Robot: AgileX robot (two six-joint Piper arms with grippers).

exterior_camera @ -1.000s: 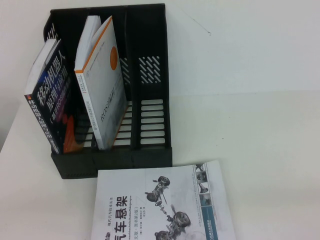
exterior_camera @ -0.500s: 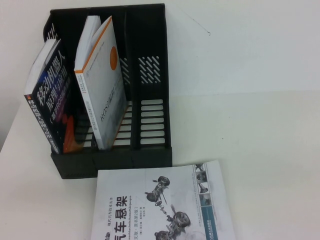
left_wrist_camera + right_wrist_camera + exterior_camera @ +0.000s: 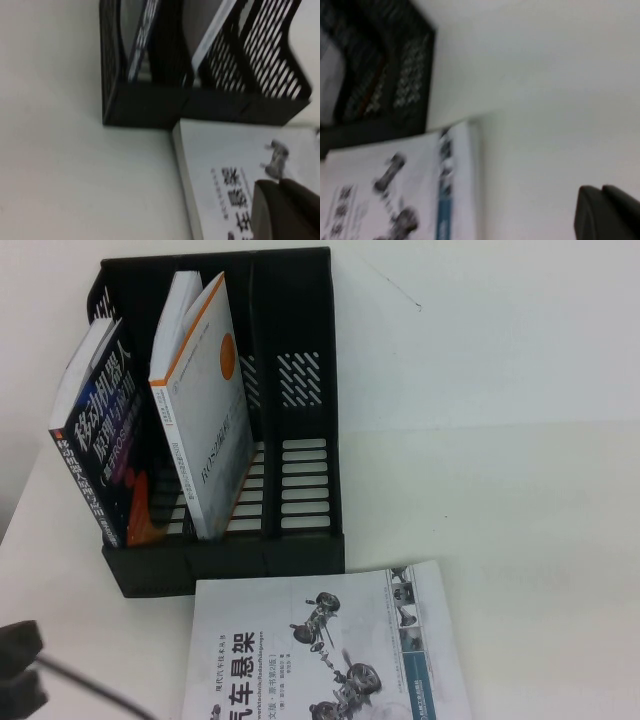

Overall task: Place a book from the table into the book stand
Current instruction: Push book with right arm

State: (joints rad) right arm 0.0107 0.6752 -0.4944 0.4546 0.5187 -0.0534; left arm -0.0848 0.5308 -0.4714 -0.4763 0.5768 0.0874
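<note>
While the large white paperback book with bold black title (image 3: pixel 325 650) lies flat at the near edge of the plain white table (image 3: pixel 520 520), just before the black plastic three-slot book stand (image 3: pixel 300 440), the left gripper (image 3: pixel 20 675) is seen at the near left corner, the right gripper (image 3: pixel 607 212) beside the book's teal strip; whether either is open cannot be told.

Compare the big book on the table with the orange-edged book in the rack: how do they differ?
The big book lies flat on the table; the orange-edged book stands tilted in the rack's middle slot. The big book's cover shows grey machinery, the other an orange dot. Both have white covers. The left gripper is near the big book; the right gripper shows only in its wrist view.
</note>
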